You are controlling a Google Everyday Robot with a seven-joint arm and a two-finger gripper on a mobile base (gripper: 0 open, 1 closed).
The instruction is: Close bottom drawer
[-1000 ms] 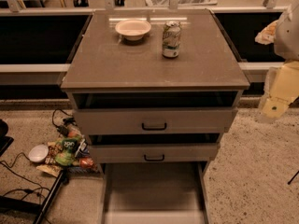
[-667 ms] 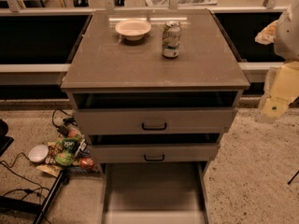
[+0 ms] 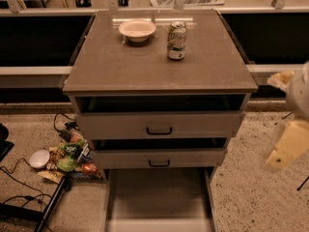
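Observation:
The bottom drawer is the lowest grey-beige tray of the cabinet. It is pulled far out toward the lower edge of the view, and its inside looks empty. Its front and handle are cut off by the frame edge. The middle drawer and the top drawer above it stand partly open, each with a small black handle. My gripper, cream-coloured and blurred, hangs at the far right, beside the cabinet at about middle-drawer height, apart from all drawers.
A pale bowl and a drink can stand on the cabinet top. On the floor at the left lie snack packets, a small white bowl, cables and a black stand leg.
My gripper has moved downward along the cabinet's right side. The drawers, bowl and can have not moved.

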